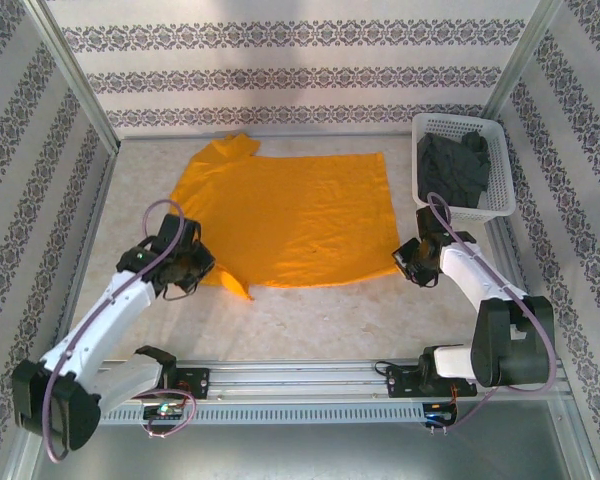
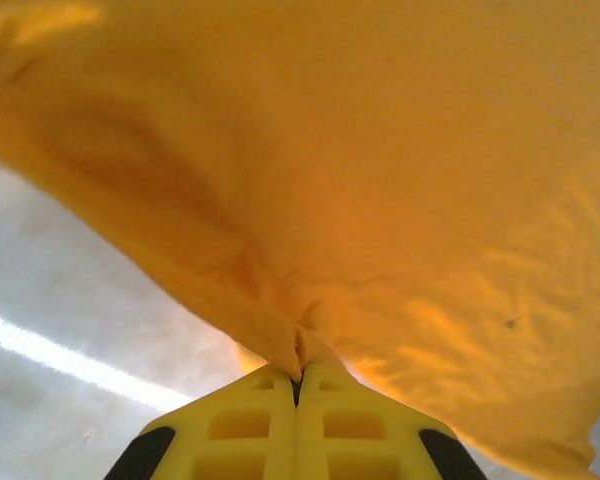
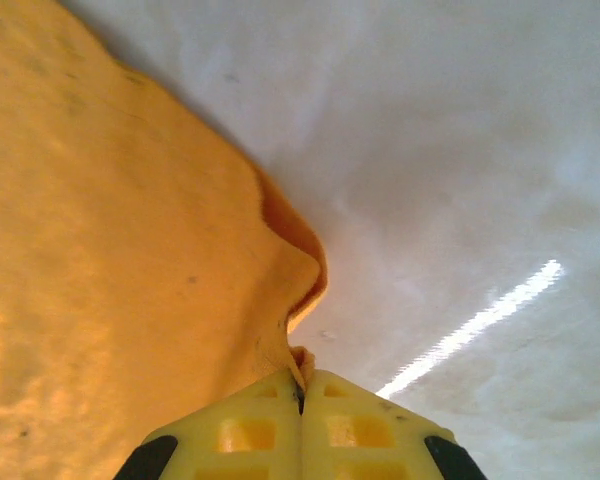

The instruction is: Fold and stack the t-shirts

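Orange-yellow t-shirt (image 1: 290, 215), soft, light and limp, spreads over the table (image 1: 310, 320) ahead of the fingers, with the left gripper (image 2: 298, 378) and right gripper (image 3: 300, 392) each pinching its near edge, probably good holds for folding.

The pale, mottled surface (image 1: 330, 320) is enclosed on three sides by walls (image 1: 280, 75) papered in grey ornamental stripes and framed by metal posts (image 1: 77, 85). A bright streak of light (image 3: 480, 320) is reflected on it.
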`<state>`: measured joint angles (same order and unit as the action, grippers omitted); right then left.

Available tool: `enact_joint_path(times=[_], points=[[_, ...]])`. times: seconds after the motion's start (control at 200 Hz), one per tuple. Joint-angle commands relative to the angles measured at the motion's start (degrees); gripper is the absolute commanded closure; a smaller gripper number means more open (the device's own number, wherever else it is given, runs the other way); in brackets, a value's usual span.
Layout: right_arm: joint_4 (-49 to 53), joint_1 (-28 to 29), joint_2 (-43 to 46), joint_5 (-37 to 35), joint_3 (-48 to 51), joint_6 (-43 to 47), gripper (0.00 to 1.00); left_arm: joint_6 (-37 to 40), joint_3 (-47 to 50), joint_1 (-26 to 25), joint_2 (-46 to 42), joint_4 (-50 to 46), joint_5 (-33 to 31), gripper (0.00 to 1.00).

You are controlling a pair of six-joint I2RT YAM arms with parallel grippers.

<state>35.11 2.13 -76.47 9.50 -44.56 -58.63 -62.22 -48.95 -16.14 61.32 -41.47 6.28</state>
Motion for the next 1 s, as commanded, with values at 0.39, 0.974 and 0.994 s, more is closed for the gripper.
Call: enact_joint_path(times=[0.39, 0.974, 0.994], points=[[4.1, 1.3, -10.7, -2.9, -15.7, -8.3, 1.00, 11.5, -21.1, 8.7, 17.3, 12.6, 1.1, 1.00], [5.1, 2.0, -24.4, -6.4, -30.0, -7.6, 1.00, 18.9, -24.9, 14.0, 24.4, 21.5, 4.3, 1.00], [5.0, 2.0, -24.6, -6.4, -30.1, -7.6, 1.00, 19.2, -24.9, 14.1, 24.6, 21.8, 4.4, 1.00]])
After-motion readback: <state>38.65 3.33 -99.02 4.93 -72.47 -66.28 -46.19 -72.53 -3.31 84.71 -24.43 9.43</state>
